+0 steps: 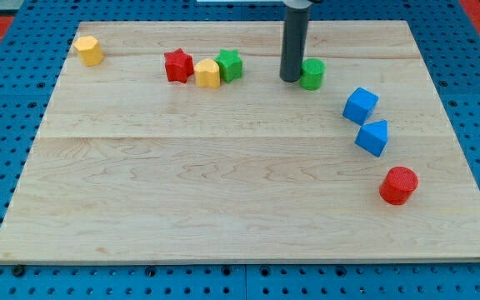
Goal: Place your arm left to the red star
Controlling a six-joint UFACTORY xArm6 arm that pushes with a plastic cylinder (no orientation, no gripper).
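Observation:
The red star [177, 66] lies near the view's top, left of centre, on the wooden board [223, 183]. A yellow block [208, 73] touches its right side, and a green star [230, 64] sits just right of that. My tip [290, 78] stands well to the right of the red star, right beside the left side of a green cylinder [312, 74]. The rod rises out of the view's top.
A yellow block [88, 50] lies at the top left. A blue cube [360, 105] and a blue wedge-like block [373, 137] lie at the right. A red cylinder [399, 185] lies at the lower right. Blue pegboard surrounds the board.

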